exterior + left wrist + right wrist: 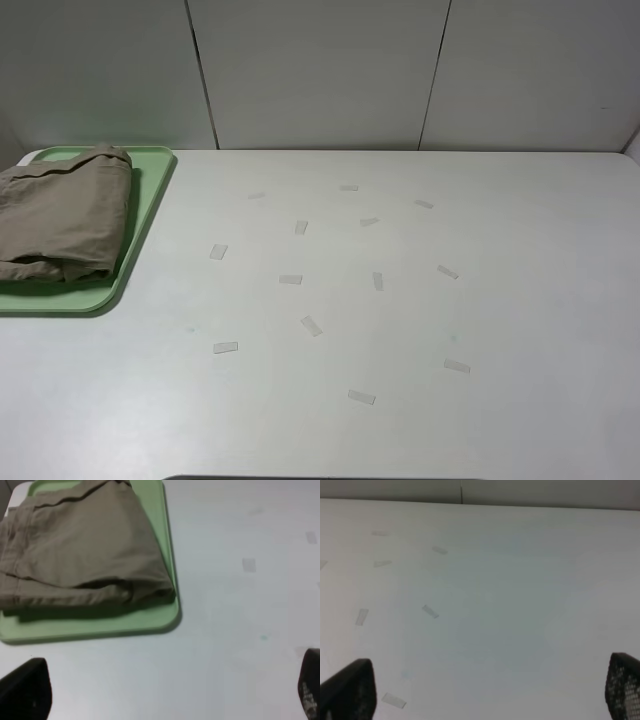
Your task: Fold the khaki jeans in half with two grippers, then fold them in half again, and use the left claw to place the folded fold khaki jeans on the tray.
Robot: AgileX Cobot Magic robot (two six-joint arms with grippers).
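The khaki jeans [62, 213] lie folded into a thick bundle on the light-green tray [148, 205] at the table's far left. In the left wrist view the same bundle [80, 545] covers most of the tray [165, 615], with bare rim showing along two sides. My left gripper [170, 690] hangs open above the bare table beside the tray, holding nothing; only its two black fingertips [25, 690] show. My right gripper [485, 690] is open too, over the white table away from the tray, with nothing between its fingers. Neither arm appears in the exterior high view.
Several small strips of clear tape [290, 279] are stuck across the middle of the white table [520, 300]. A pale panelled wall [320, 70] runs along the table's far edge.
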